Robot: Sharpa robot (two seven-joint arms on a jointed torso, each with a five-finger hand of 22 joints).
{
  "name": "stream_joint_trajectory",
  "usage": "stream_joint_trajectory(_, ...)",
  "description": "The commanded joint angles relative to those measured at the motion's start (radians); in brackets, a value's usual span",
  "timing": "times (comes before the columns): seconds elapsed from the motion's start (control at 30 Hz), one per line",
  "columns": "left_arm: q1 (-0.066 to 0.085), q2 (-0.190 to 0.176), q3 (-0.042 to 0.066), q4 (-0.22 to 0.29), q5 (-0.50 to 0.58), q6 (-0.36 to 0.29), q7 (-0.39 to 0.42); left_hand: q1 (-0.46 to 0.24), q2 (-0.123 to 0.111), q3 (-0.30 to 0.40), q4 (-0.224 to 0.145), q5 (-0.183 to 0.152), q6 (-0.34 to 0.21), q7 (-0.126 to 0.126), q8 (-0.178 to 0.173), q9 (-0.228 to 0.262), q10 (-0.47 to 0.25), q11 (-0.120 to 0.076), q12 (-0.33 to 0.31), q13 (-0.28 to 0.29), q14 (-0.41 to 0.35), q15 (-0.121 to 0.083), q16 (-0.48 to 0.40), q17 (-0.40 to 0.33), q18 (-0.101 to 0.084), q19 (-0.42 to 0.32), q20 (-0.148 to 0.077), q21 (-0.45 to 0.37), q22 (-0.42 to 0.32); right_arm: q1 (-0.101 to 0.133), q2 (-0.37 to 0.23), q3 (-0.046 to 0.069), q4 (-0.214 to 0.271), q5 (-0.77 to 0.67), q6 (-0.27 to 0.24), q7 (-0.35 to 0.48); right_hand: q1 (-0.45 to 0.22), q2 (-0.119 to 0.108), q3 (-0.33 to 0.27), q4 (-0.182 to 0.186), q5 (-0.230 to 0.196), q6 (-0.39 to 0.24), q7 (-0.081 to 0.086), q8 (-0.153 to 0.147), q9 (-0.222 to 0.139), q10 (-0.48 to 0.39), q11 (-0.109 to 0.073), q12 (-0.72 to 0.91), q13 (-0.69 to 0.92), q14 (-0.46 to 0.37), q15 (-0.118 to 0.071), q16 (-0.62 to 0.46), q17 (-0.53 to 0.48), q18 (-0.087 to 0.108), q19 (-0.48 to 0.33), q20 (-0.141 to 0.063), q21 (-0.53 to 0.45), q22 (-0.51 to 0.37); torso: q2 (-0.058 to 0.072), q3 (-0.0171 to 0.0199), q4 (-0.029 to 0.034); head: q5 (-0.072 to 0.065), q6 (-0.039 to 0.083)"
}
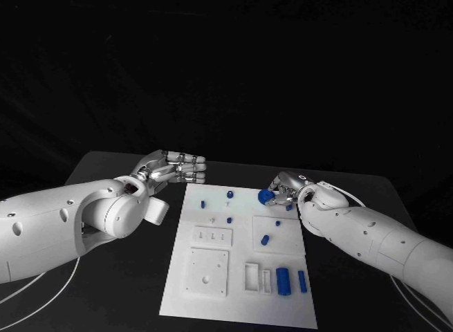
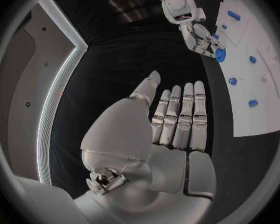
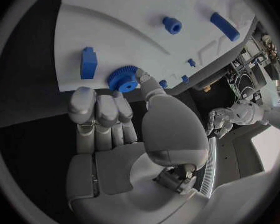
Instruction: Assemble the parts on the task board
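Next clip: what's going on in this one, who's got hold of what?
The robot is assembling small blue plastic parts on the flat white task board on the black table. Its right robot hand pinches a round blue toothed gear at the board's far right corner, just above or on the surface. The left robot hand holds nothing; its fingers are extended side by side, beside the board's far left corner. Other blue pieces, including a blue rectangular block, sit on the board.

Parts (image 1: 267, 240) crowd board (image 1: 211, 297) (table (image 1: 117, 277) flanks) — passable.
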Motion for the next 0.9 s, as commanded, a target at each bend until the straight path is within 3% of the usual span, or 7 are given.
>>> stream_joint_trajectory(0.03,0.002,0.002,0.001,0.002,-0.008,0.016,0.003,-0.006,-0.004,-0.002,-0.006,0.006,0.004,-0.002,0.003,0.001,-0.008,-0.001,0.004,0.001,-0.008,-0.002,-0.004,0.0,0.001,-0.005,0.001,0.003,-0.002,-0.009,0.003,-0.005,-0.003,-0.004,0.065,0.003,-0.01,0.004,0.0,0.006,0.005,0.009,0.0,0.003,0.002,0.0,-0.006,0.003,0.001,0.006,0.0,0.003,0.001,0.003,0.009,0.003,0.003,0.113,0.0,0.0001,-0.002,0.001,0.0)
stream_joint_trajectory(0.23,0.002,0.009,0.001,-0.006,-0.01,0.016,0.002,-0.006,-0.004,-0.002,-0.006,0.006,0.004,-0.002,0.003,0.001,-0.008,-0.001,0.004,0.001,-0.008,-0.002,-0.004,0.0,0.001,-0.005,0.001,0.003,-0.002,-0.009,0.002,-0.005,-0.003,-0.001,0.071,0.004,-0.02,0.016,0.015,0.022,-0.021,0.019,-0.004,0.003,0.002,0.002,-0.008,0.004,0.003,0.006,-0.001,0.004,0.003,0.001,0.009,0.001,0.007,0.113,0.002,-0.0015,-0.0031,-0.002,0.0)
stream_joint_trajectory(0.43,0.001,0.013,0.001,-0.012,-0.01,0.017,0.001,-0.007,-0.003,-0.002,-0.005,0.006,0.003,-0.001,0.003,0.001,-0.008,0.0,0.004,0.001,-0.008,-0.001,-0.004,0.0,0.001,-0.005,0.001,0.003,-0.002,-0.009,0.001,-0.005,-0.004,0.004,0.079,0.005,-0.027,0.016,0.061,0.025,-0.034,0.024,-0.005,0.003,0.002,0.002,-0.008,0.005,0.005,0.006,-0.001,0.004,0.004,-0.001,0.008,0.001,0.009,0.113,-0.001,0.0001,-0.0003,-0.004,-0.004)
stream_joint_trajectory(0.47,0.001,0.013,0.001,-0.014,-0.01,0.017,0.0,-0.007,-0.003,-0.002,-0.005,0.006,0.003,-0.001,0.003,0.001,-0.008,0.0,0.004,0.001,-0.008,-0.001,-0.004,0.0,0.001,-0.005,0.001,0.003,-0.002,-0.009,0.001,-0.005,-0.004,0.005,0.081,0.004,-0.027,0.031,0.086,0.029,-0.062,0.02,-0.004,0.003,0.002,-0.001,-0.008,0.002,0.004,0.006,-0.002,0.004,0.004,0.0,0.007,0.0,0.008,0.113,-0.001,-0.0005,-0.0001,-0.004,-0.004)
stream_joint_trajectory(0.5,0.001,0.013,0.001,-0.014,-0.01,0.017,0.0,-0.006,-0.002,-0.001,-0.005,0.009,0.003,-0.001,0.003,0.001,-0.009,0.0,0.004,0.001,-0.009,-0.001,-0.004,0.0,0.001,-0.005,0.001,0.004,-0.002,-0.009,0.001,-0.006,-0.004,0.006,0.082,0.004,-0.044,0.023,0.141,0.034,-0.082,0.013,0.0,0.003,0.002,-0.002,-0.009,0.001,0.004,0.005,-0.002,0.002,0.003,0.0,0.007,0.0,0.007,0.113,-0.001,-0.0007,-0.0004,-0.005,-0.004)
stream_joint_trajectory(0.63,0.001,0.013,0.001,-0.015,-0.01,0.017,0.0,-0.004,-0.002,0.001,-0.008,0.01,0.003,-0.001,0.003,0.001,-0.009,0.0,0.004,0.001,-0.009,-0.002,-0.004,0.0,0.001,-0.005,0.001,0.004,-0.001,-0.009,0.001,-0.006,-0.004,0.007,0.082,0.003,-0.053,0.004,0.187,0.04,-0.083,0.016,-0.002,0.003,0.002,-0.002,-0.008,0.002,0.004,0.006,-0.002,0.002,0.004,0.001,0.007,0.001,0.007,0.113,0.0,-0.0011,-0.0006,-0.005,-0.003)
stream_joint_trajectory(0.9,0.001,0.011,0.001,-0.012,-0.01,0.016,-0.002,-0.004,-0.002,0.001,-0.008,0.01,0.003,-0.001,0.003,0.001,-0.009,0.0,0.004,0.001,-0.009,-0.002,-0.004,0.0,0.001,-0.005,0.001,0.004,-0.001,-0.009,0.001,-0.014,0.004,-0.043,0.05,-0.018,-0.03,-0.008,0.191,0.014,-0.087,0.026,-0.003,0.003,0.002,0.0,-0.008,0.002,0.004,0.007,-0.002,0.003,0.005,0.001,0.007,0.001,0.009,0.113,0.0,0.0006,-0.0017,-0.005,-0.002)
